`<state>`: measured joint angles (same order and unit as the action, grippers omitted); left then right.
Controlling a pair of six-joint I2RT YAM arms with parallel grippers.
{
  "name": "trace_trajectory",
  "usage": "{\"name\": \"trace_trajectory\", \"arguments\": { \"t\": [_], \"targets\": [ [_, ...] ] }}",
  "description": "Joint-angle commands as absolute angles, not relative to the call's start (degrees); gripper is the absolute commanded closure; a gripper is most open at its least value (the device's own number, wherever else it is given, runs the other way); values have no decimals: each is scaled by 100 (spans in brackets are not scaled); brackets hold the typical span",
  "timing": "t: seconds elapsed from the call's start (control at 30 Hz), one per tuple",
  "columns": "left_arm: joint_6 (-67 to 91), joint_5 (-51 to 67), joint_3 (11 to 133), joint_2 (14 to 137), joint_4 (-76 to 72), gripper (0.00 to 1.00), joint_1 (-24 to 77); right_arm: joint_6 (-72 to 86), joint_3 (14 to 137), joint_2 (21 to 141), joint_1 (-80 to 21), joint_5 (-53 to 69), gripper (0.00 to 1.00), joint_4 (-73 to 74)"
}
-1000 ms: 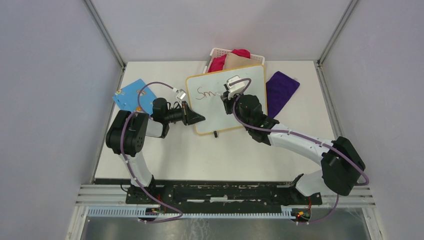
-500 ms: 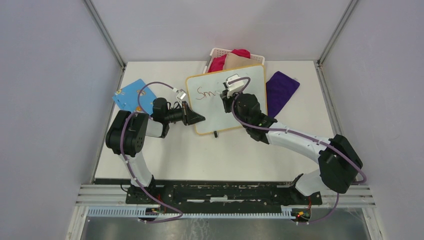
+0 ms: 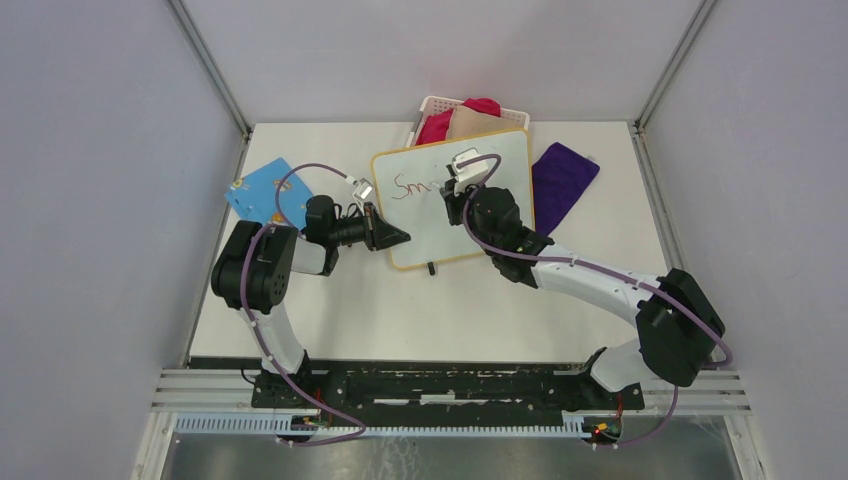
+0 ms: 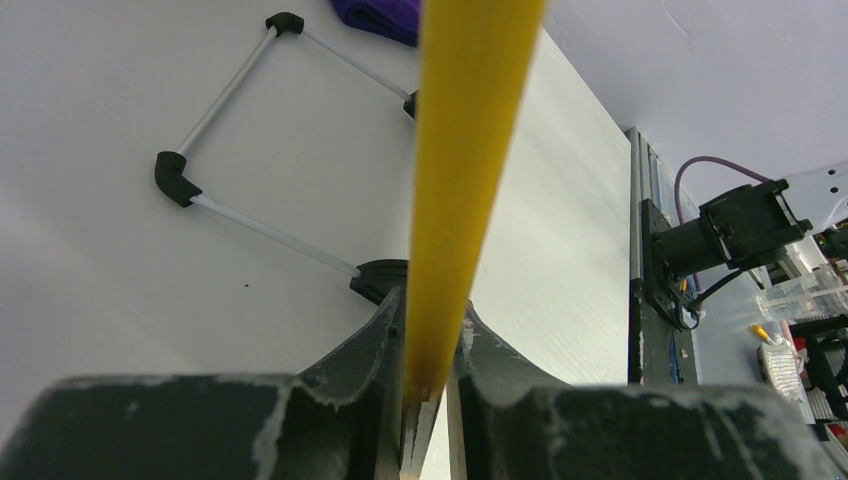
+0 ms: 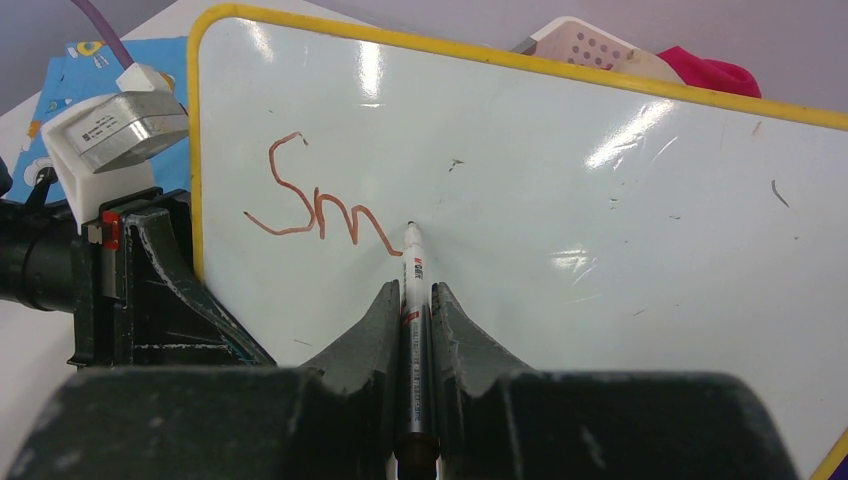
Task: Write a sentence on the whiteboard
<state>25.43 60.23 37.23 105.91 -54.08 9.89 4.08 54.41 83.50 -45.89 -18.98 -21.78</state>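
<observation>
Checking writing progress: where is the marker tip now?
Right wrist view: the marker, held in the right gripper, touches the whiteboard just right of the red letters "Sm", in its left half.

Glossy whiteboard [image 5: 600, 220] with glare patches, smooth plastic marker [image 5: 416, 340] at lower centre, scuffed matt black right gripper [image 5: 412, 292], perforated plastic basket [image 5: 590, 45] upper right.

blue board [image 3: 262, 190]: left | purple cloth [image 3: 563, 180]: right | white basket [image 3: 431, 102]: far edge, holds red cloth [image 3: 482, 104], beige cloth [image 3: 471, 122]
</observation>
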Motion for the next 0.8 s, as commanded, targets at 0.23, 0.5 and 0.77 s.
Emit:
{"name": "trace_trajectory", "arguments": {
  "t": [0.23, 0.5, 0.77],
  "targets": [
    [2157, 5649, 3784, 10535, -4950, 98, 1063, 517, 5283, 8245, -4579, -1995, 100, -2322],
    [2132, 5651, 3789, 10532, -4898, 98, 1072, 510, 5169, 8134, -4579, -2068, 100, -2285],
    [2079, 5641, 3805, 10515, -4831, 98, 1081, 497, 5245, 8012, -4568, -2120, 100, -2258]
  ]
}}
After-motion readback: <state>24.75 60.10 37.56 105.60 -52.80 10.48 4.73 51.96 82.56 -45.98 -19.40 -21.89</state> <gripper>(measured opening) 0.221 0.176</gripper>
